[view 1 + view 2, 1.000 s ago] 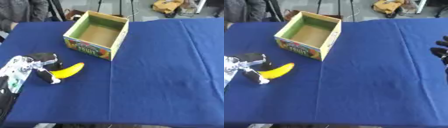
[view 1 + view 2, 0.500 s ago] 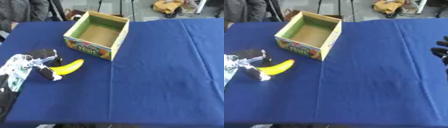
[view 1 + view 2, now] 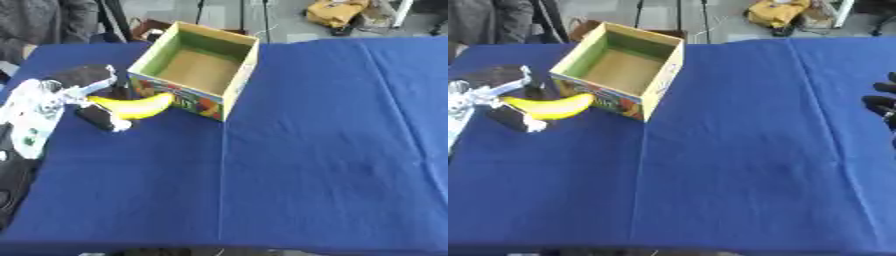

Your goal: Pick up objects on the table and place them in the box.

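Curved smooth yellow banana pinched in left hand beside open-topped cardboard box; right hand's fingers unclear

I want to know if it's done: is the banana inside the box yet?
No, the banana is outside the box, held by the left robot hand beside its printed front wall.

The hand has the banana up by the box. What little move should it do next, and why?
Probably lift the banana a bit higher and carry it over the box's near wall. The left hand holds it in front of that wall, below the rim, so it isn't over the opening yet. The box looks empty inside, so there's room.
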`<state>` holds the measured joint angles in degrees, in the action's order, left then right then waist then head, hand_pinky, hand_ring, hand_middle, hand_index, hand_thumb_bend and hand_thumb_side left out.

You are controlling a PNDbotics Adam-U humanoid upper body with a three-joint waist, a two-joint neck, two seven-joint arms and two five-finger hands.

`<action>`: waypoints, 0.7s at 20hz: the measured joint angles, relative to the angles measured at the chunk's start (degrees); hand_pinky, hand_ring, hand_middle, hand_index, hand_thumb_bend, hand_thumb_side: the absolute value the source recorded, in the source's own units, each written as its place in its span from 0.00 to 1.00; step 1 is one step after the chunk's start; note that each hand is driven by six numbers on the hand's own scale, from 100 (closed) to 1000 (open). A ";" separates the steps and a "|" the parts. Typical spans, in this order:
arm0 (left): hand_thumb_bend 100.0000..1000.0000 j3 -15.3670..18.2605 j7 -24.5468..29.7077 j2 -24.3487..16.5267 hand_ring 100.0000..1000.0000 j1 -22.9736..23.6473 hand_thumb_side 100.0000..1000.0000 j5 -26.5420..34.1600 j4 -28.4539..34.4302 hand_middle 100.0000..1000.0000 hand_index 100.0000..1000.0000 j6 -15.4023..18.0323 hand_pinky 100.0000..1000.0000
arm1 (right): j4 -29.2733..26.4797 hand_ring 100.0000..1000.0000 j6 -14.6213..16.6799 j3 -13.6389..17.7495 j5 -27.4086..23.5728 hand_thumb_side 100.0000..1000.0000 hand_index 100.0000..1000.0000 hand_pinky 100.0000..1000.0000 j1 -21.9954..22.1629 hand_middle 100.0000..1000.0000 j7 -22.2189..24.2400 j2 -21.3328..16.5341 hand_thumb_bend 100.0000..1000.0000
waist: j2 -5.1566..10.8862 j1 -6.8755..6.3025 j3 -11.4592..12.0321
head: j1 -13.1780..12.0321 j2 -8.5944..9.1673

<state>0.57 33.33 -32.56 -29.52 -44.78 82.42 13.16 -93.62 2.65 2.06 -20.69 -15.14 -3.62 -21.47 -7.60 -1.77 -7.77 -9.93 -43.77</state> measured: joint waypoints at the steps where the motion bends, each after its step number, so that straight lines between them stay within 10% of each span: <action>1: 0.34 0.26 -0.29 0.01 0.40 -0.86 0.32 0.85 -0.10 0.35 0.45 -0.21 0.60 | 0.00 0.64 0.00 0.00 0.00 0.90 0.79 0.80 0.00 0.65 0.01 0.00 0.00 | 0.00 0.07 -0.03 | -0.01 0.00; 14: 0.38 2.14 -7.31 3.31 0.41 -14.48 0.34 0.47 -11.74 0.35 0.44 -4.91 0.60 | 0.02 0.64 -0.09 -0.38 -0.03 0.90 0.79 0.80 -0.44 0.65 0.43 0.04 0.00 | -0.16 0.48 -1.55 | -0.76 0.00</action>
<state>2.71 26.02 -29.25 -44.00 -44.30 70.68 8.25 -93.59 2.56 1.69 -20.72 -15.59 -3.19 -21.43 -7.76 -1.30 -9.32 -10.69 -43.77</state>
